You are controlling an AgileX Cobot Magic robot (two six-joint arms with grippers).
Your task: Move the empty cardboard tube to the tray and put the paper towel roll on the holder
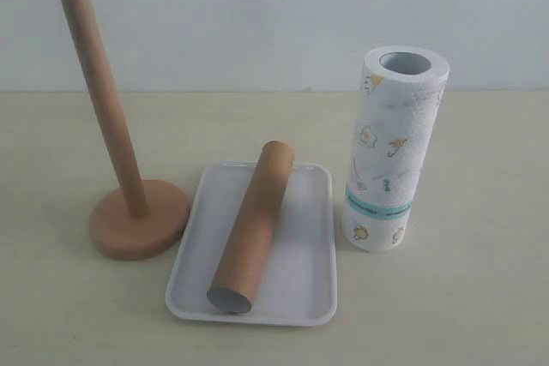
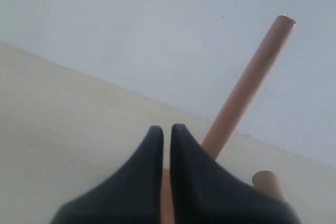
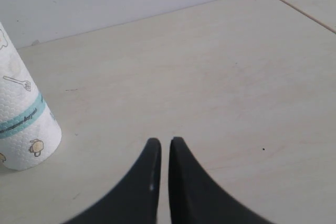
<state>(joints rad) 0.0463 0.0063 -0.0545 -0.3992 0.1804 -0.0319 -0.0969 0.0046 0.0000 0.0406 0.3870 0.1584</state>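
Left gripper (image 2: 166, 128): black tapered fingers pressed together, empty, aimed toward the holder (image 1: 159, 225). Right gripper (image 3: 165, 141): likewise closed, empty, seemingly low over the table (image 1: 480, 297). Lower centre: smooth white tray (image 1: 304, 272) carrying the brown cardboard tube (image 1: 255, 225), lying diagonally. Left: wooden holder, upright. Right: printed paper towel roll (image 1: 390, 152) standing just beside the tray.

The left gripper (image 2: 166, 128) has two matte black fingers (image 2: 136, 182), broad at the base, curving to narrow tips; the right gripper (image 3: 165, 141) looks identical.
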